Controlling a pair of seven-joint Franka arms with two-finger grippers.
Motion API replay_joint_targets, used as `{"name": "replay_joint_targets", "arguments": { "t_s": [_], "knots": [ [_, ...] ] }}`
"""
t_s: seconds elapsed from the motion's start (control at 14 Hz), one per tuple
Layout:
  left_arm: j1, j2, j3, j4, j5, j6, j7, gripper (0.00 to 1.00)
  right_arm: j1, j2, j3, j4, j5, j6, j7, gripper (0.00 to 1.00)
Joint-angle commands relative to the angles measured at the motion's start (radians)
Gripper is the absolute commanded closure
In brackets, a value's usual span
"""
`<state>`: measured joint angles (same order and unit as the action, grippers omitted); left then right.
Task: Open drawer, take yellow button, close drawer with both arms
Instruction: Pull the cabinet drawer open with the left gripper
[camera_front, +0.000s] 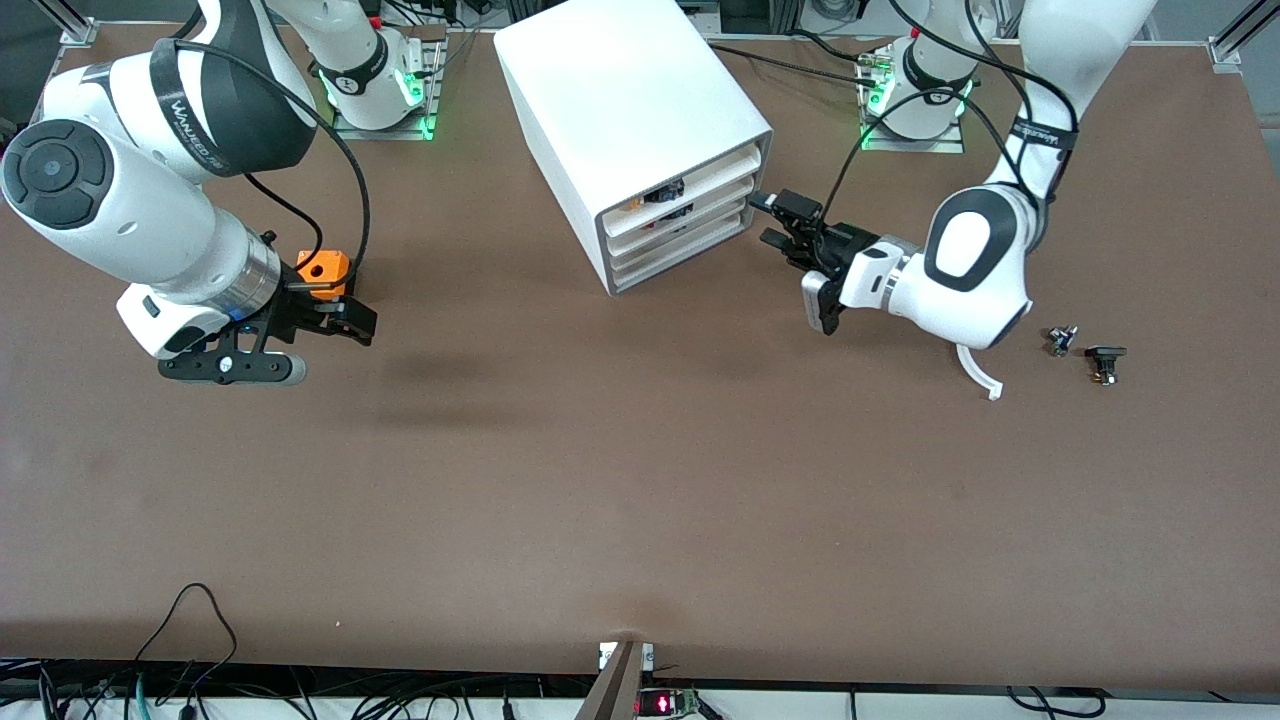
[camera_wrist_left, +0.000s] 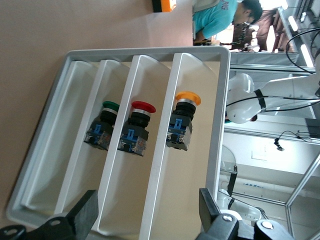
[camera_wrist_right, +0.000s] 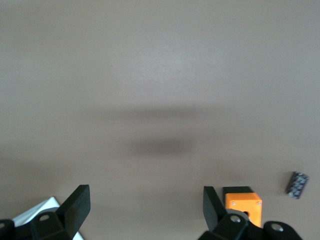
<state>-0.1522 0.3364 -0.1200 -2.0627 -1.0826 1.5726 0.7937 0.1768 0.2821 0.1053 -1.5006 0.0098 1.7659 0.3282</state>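
Brown table (camera_front: 640, 480), cables along its edge (camera_front: 200, 680)

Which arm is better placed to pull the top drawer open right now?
The left arm. Its left gripper is open right at the cabinet's front, facing the drawer holding the button. The right gripper waits over the table by the orange cube.

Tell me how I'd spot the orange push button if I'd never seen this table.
Find the big white cabinet mid-table, its four tray drawers facing the open left gripper. Three push buttons sit inside, each in its own drawer. The orange button lies in the top drawer; its neighbours have a red cap and a green cap.
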Motion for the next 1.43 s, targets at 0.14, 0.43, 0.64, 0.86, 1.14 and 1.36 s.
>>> {"name": "replay_joint_targets", "arguments": {
  "t_s": [0.14,0.43,0.64,0.86,1.14,1.36],
  "knots": [
    [-0.003,-0.019,-0.076,-0.143,-0.151,0.079,0.134,0.22,0.075,0.014,-0.004,0.020,0.021,0.047,0.075,0.00],
    [-0.010,-0.010,-0.107,-0.163,-0.168,0.095,0.156,0.39,0.111,0.022,-0.004,0.022,0.024,0.067,0.167,0.00],
    [-0.010,-0.010,-0.113,-0.166,-0.168,0.087,0.160,0.72,0.141,0.063,-0.003,0.097,0.025,0.046,0.253,0.00],
    [-0.010,-0.005,-0.113,-0.166,-0.168,0.084,0.165,1.00,0.159,0.101,-0.003,0.169,0.025,-0.008,0.305,0.00],
    [0.005,-0.004,-0.112,-0.149,-0.155,0.081,0.147,1.00,0.207,0.126,-0.003,0.194,0.025,0.006,0.486,0.00],
    [0.065,0.053,-0.110,-0.081,-0.096,0.070,0.147,1.00,0.248,0.166,-0.003,0.241,0.025,0.006,0.601,0.00]
  ]
}}
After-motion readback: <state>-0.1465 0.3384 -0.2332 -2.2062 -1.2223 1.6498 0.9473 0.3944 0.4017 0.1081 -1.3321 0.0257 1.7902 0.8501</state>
